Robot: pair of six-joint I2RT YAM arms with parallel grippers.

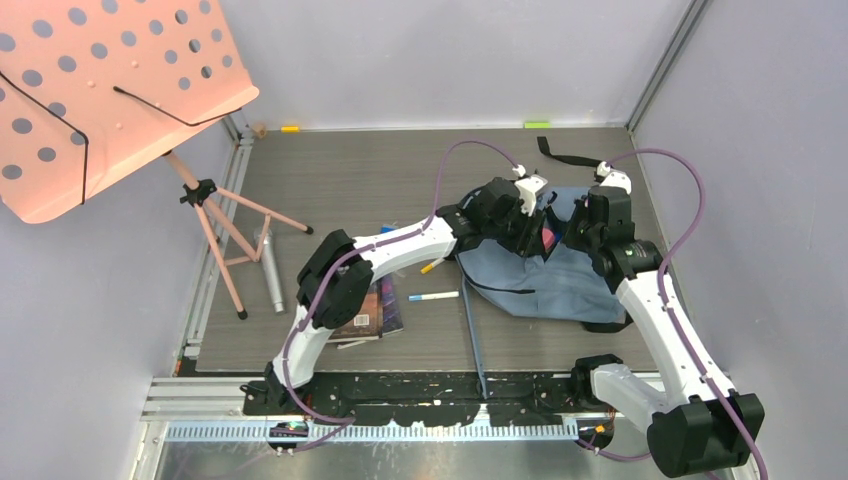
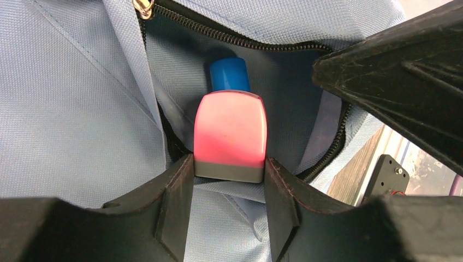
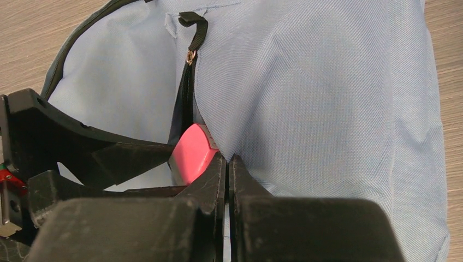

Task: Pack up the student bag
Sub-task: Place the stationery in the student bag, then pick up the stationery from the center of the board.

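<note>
The student bag, soft grey-blue fabric, lies at the right middle of the table with its black zipper open. My left gripper is shut on the grey base of a pink bottle with a blue cap. The cap end points into the bag's opening. My right gripper is shut on a pinch of the bag's fabric at the edge of the opening, right beside the pink bottle. In the top view both grippers, left and right, meet over the bag's top.
Books lie under the left arm, with a white pen and a yellow marker beside them. A blue strap runs toward the near edge. A pink music stand stands at the left, with a silver tube near its legs. A black strap lies behind the bag.
</note>
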